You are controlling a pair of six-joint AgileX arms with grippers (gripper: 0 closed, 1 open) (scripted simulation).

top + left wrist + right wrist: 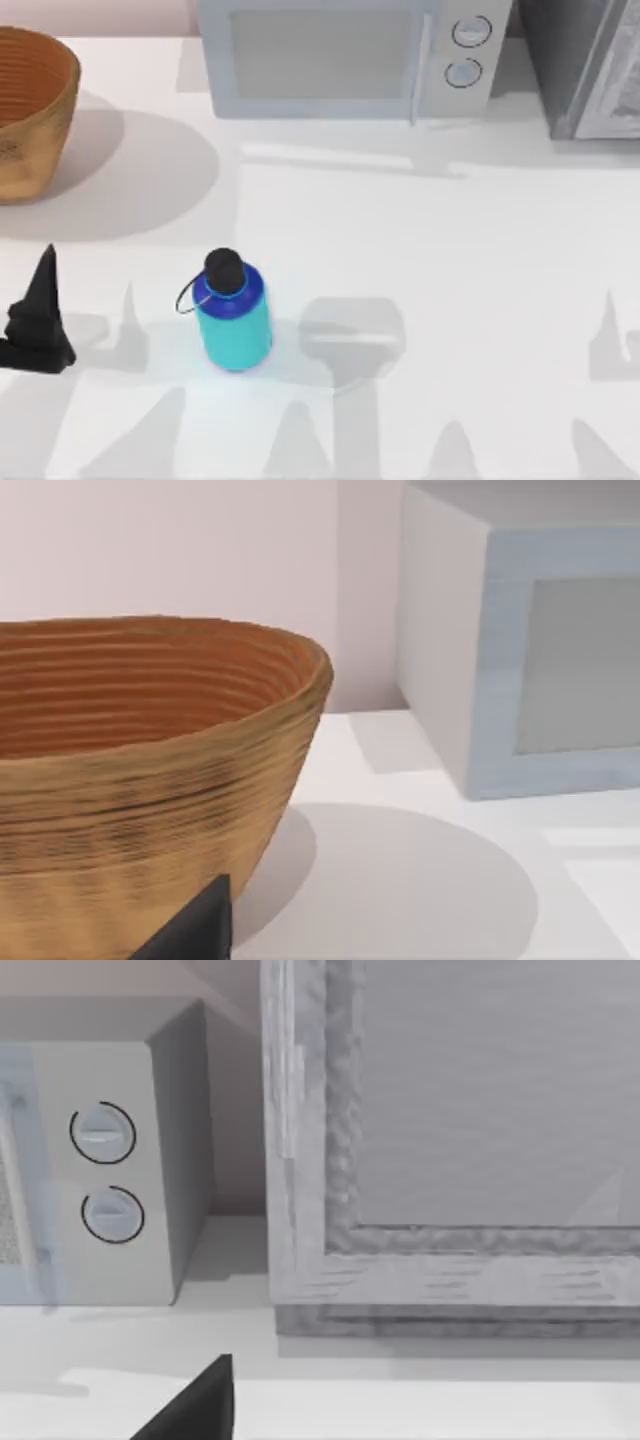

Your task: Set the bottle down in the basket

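The bottle (233, 312) stands upright on the white table, left of the middle, with a teal body, blue shoulder, black cap and thin grey loop strap. Nothing touches it. The basket (30, 110) sits at the far left back corner, tan woven wicker with a ribbed inside; in the left wrist view the basket (140, 770) looms close and holds nothing that I can see. My left gripper (40, 305) hovers at the table's left edge, left of the bottle and in front of the basket. A black part of my right gripper (195, 1410) sits at the edge of the right wrist view.
A grey microwave (350, 55) with two round knobs stands at the back centre. A second grey appliance (590, 65) stands at the back right, close in the right wrist view. Open table lies between bottle and basket.
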